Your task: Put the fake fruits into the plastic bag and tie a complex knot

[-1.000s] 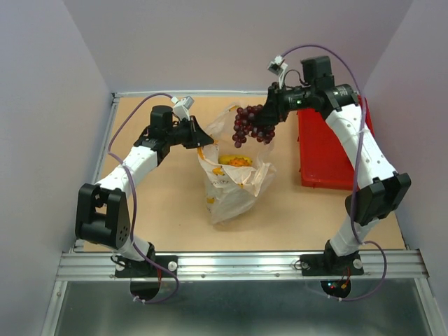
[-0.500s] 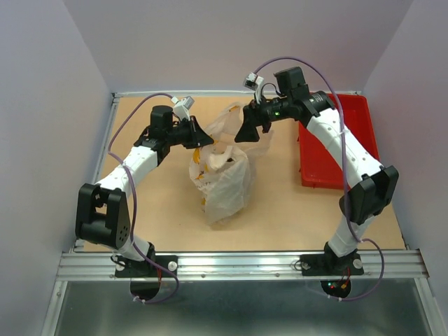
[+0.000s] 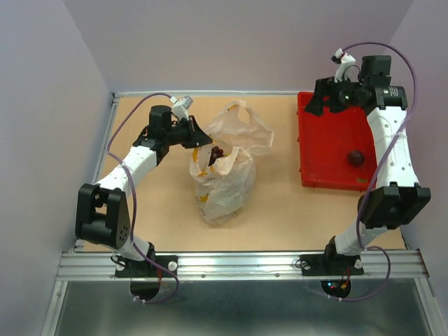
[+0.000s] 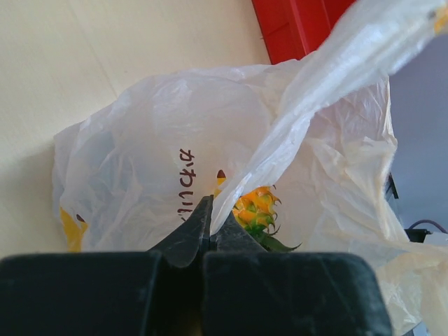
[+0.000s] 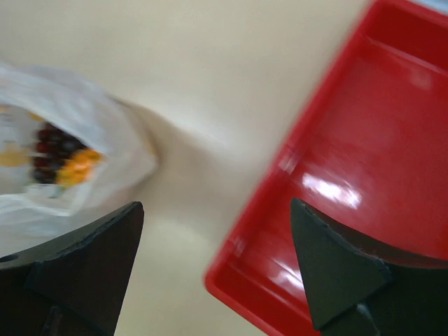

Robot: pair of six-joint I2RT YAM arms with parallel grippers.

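The bare brown table [image 3: 280,224] lies nearest the arm bases. A little left of centre on it stands the plastic bag [image 3: 225,183], crumpled, mouth upward, with orange marks on its side. The left gripper [image 3: 201,138] reaches in from the left at the bag's top, jaws pressed together on a strip of the film. The grapes [image 3: 218,152] lie in the bag's mouth, dark against the plastic. A handle loop [image 3: 245,122] flops out toward the far side, untied.

To the right, apart from the bag, lies the red tray [image 3: 323,168] with one dark round fruit [image 3: 355,157] in it. Over the tray's far left corner hangs the right gripper [image 3: 313,105], fingers spread wide and holding nothing.

Only the left wrist view clearly shows the pineapple [image 4: 255,210], orange with green leaves, inside the bag just beyond the pinch. It also shows dark printed characters [image 4: 186,187] on the film, and the bag blocks most of the tray from that camera. The right wrist view is blurred, but it looks down into the bag's mouth, where the grapes sit beside something orange, perhaps the pineapple.
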